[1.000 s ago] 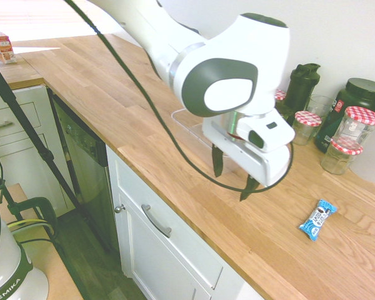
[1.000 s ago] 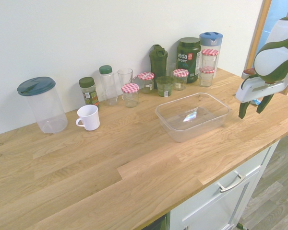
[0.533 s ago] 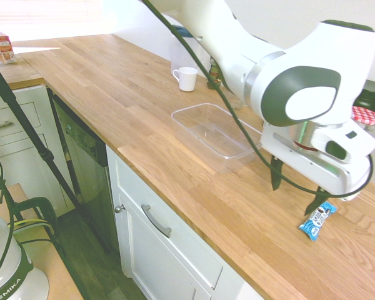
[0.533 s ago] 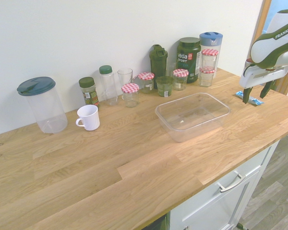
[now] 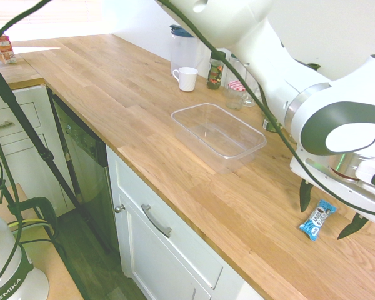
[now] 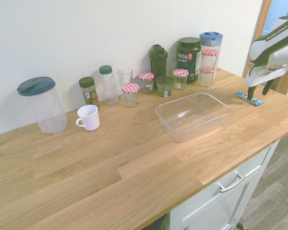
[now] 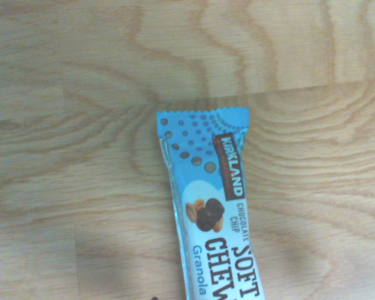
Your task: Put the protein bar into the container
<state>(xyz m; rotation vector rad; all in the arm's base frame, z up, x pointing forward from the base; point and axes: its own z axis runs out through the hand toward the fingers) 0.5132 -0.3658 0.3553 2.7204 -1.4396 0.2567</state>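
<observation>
Early in the task: Kirkland granola bar [image 5: 317,219] lying flat on the wooden counter [image 5: 131,112], ungrasped. Gripper [image 5: 327,211] poised above, fingers spread either side. Clear plastic tub [image 5: 217,135] well apart and empty; grasp, carry and drop all remaining.

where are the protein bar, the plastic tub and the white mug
protein bar [image 5: 317,220], first exterior view, middle of the blue wrapper
plastic tub [image 6: 221,103], second exterior view, rim at the corner nearest the arm
white mug [image 6: 90,117], second exterior view, side of the body
</observation>
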